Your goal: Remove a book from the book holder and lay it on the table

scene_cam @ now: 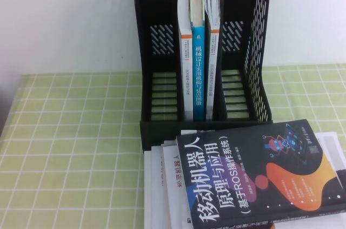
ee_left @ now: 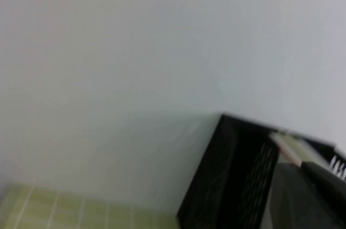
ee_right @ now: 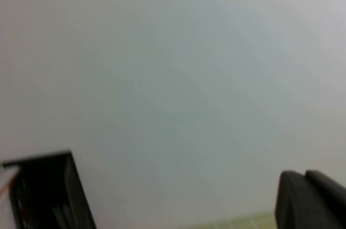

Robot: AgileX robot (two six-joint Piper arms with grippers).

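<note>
Ahead, the green checked table (scene_cam: 70, 148) meets a white wall (scene_cam: 65, 18); its left stays open. Right gripper (ee_right: 311, 199) is pressed together; left gripper (ee_left: 308, 196), too.

You are viewing the book holder (scene_cam: 203, 50) from a raised front camera angled down; both wrist cameras are facing the wall, each catching a holder edge

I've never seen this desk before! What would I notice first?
Probably the tall black plastic book holder at the back of the green checked table, with three books upright in its middle slot, the blue-spined one in the centre. Next, the black book with orange shapes lying on white books in front. The right gripper is shut, facing the wall.
</note>
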